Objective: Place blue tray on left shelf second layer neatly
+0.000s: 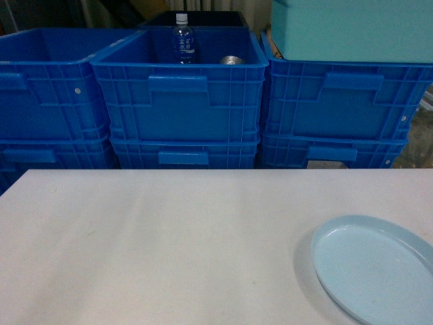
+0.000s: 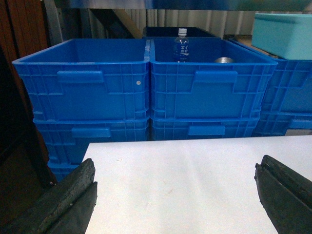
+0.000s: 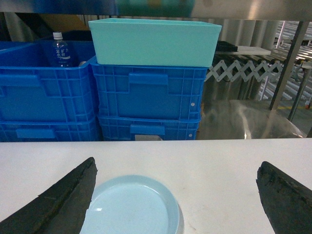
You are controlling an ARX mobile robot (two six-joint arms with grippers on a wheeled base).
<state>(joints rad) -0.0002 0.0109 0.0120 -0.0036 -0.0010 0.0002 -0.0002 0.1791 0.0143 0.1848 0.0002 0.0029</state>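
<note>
A pale blue, shallow oval plastic tray (image 1: 375, 267) lies at the white table's (image 1: 169, 244) front right corner, just below the right end effector (image 3: 175, 204), whose jaws stand apart and empty. The left end effector (image 2: 175, 200), also apart, hangs farther off.

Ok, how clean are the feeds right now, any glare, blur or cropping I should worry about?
Head view: soft and dim, blue tray cropped at the right and bottom edges. Right wrist view: sharper, faint glare spot on the tray's rim, mirror-like metal rail smeared with reflections. Left wrist view: fingers dark and blurred, crates clear.
</note>
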